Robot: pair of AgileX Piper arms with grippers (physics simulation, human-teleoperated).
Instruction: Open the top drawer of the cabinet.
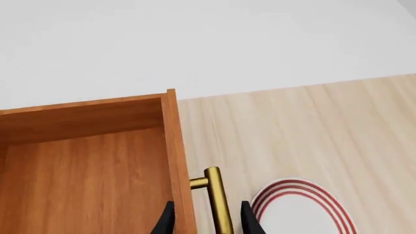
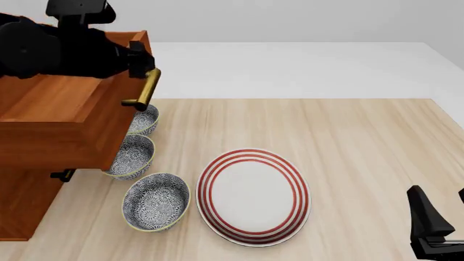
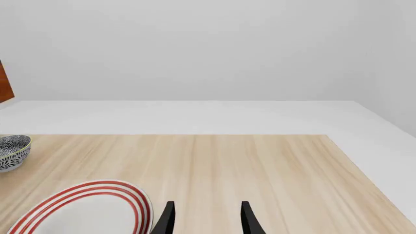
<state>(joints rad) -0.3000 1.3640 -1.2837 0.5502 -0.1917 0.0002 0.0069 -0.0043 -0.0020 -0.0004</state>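
**Top drawer pulled out, left gripper at its handle**

Nearest the front camera, the right gripper (image 2: 435,228) sits low at the table's (image 2: 362,141) right corner, its black fingers spread with nothing between them. Its wrist view confirms this: two fingertips (image 3: 167,217) apart above bare light wood, with the red-ringed plate (image 3: 78,209) off to one side and a patterned bowl (image 3: 13,151) farther off.

The left wrist view shows what the front view hides behind the dark arm: the left gripper (image 1: 206,222) straddles the brass handle (image 1: 217,200), one finger on each side of the bar; whether they press it cannot be told. That view also looks down into the top drawer (image 1: 85,170), a reddish-brown wooden box whose interior is bare.

From the front, the top drawer (image 2: 65,125) juts well out from the cabinet (image 2: 22,206) at the table's left edge, overhanging the bowls. Three blue-and-white patterned bowls (image 2: 156,201) stand in a row beside the cabinet, all holding nothing. The oval plate (image 2: 254,196), white with red rings, lies just right of the nearest bowl and holds nothing either.
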